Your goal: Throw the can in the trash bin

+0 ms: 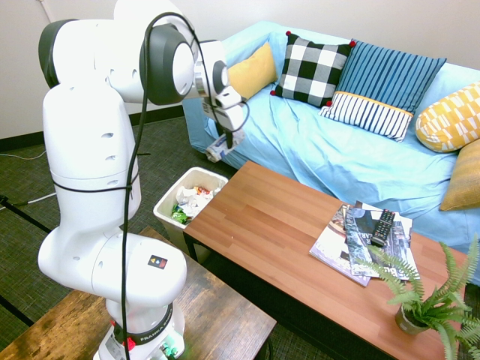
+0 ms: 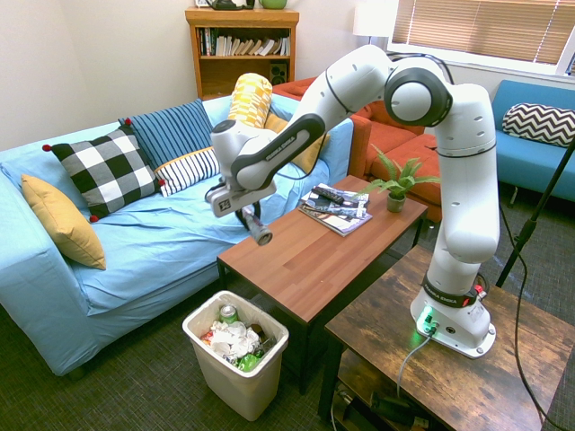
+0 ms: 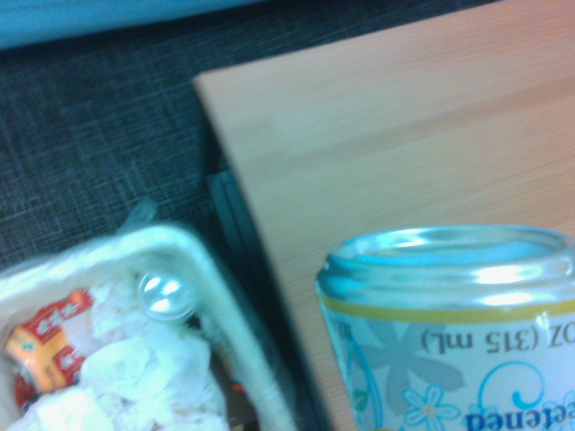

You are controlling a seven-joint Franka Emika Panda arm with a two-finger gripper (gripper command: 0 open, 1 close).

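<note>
Now holds the can (image 1: 223, 147) (image 2: 258, 233) (image 3: 458, 350) clenched in the gripper (image 1: 227, 132) (image 2: 247, 214), up in the air near the trash bin (image 1: 160, 208) (image 2: 235, 382) (image 3: 193, 256) and outside it. Carries, on the can's side in the wrist view, upside-down print: "OZ (315 mL)" and, cut off at the edge, "eetened", along with blue flowers, swirls and a yellow band under the silver rim. Reads "FRANKA" on the dark band at the base of the arm (image 1: 94, 150) (image 2: 467, 180), with the rest of that line hard to make out. Contains, inside the bin, crumpled white paper (image 1: 193, 201) (image 2: 235, 341) (image 3: 135, 368), a red and orange wrapper (image 3: 49, 346) with lettering too blurred to read, something green (image 1: 179, 215) (image 2: 248, 363), and another can (image 2: 228, 313), green and silver. Stands right by the end of the wooden table (image 1: 262, 225) (image 2: 305, 260) (image 3: 377, 162). Bears, on that table, magazines (image 1: 341, 251) (image 2: 334, 222) with titles too small to read, a black remote control (image 1: 382, 228) (image 2: 328, 195) lying on top, and a potted fern (image 1: 411, 319) (image 2: 395, 203).
</note>
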